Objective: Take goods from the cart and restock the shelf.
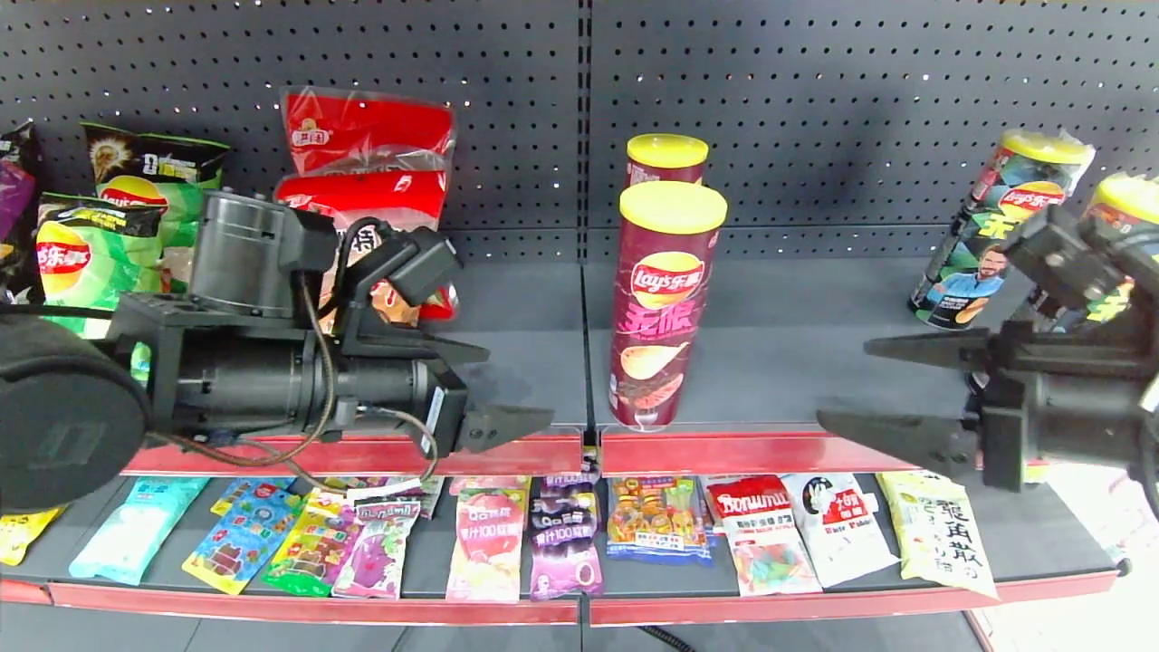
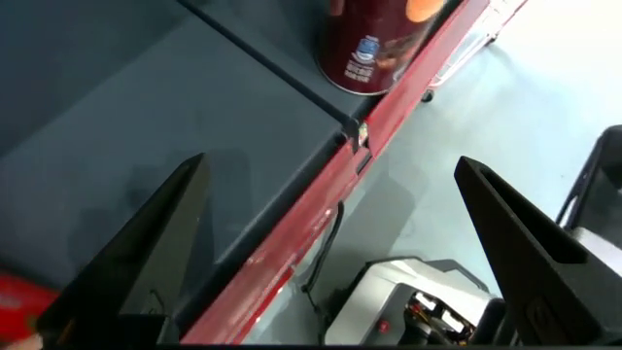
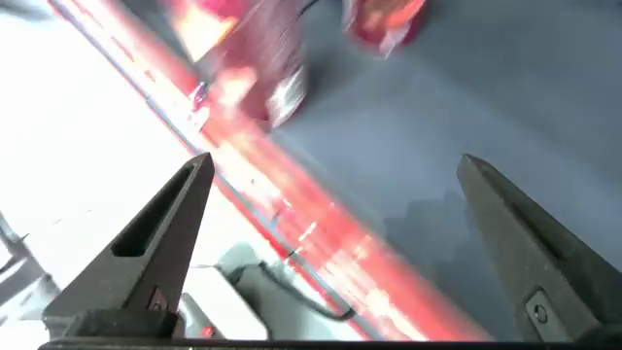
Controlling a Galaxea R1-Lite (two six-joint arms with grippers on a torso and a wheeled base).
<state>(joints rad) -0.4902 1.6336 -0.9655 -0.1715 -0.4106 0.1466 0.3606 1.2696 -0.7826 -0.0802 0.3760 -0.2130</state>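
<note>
My left gripper [image 1: 521, 382] is open and empty, level with the upper shelf's [image 1: 779, 317] red front edge, left of a tall maroon chip can [image 1: 665, 303] with a yellow lid. A second maroon can [image 1: 667, 158] stands behind it. In the left wrist view the gripper [image 2: 330, 163] spans the shelf edge, with the can's base [image 2: 374, 49] ahead. My right gripper [image 1: 844, 381] is open and empty to the right of the can, facing it. The right wrist view shows its gripper [image 3: 335, 160] over the edge, with the can [image 3: 272, 68] blurred beyond.
Green chip bags [image 1: 100, 244] and red bags [image 1: 367, 163] fill the upper shelf's left part. Two dark printed cans [image 1: 996, 231] stand at the right rear. Several flat candy packets [image 1: 561, 534] lie on the lower shelf. A pegboard [image 1: 815, 109] backs the shelf.
</note>
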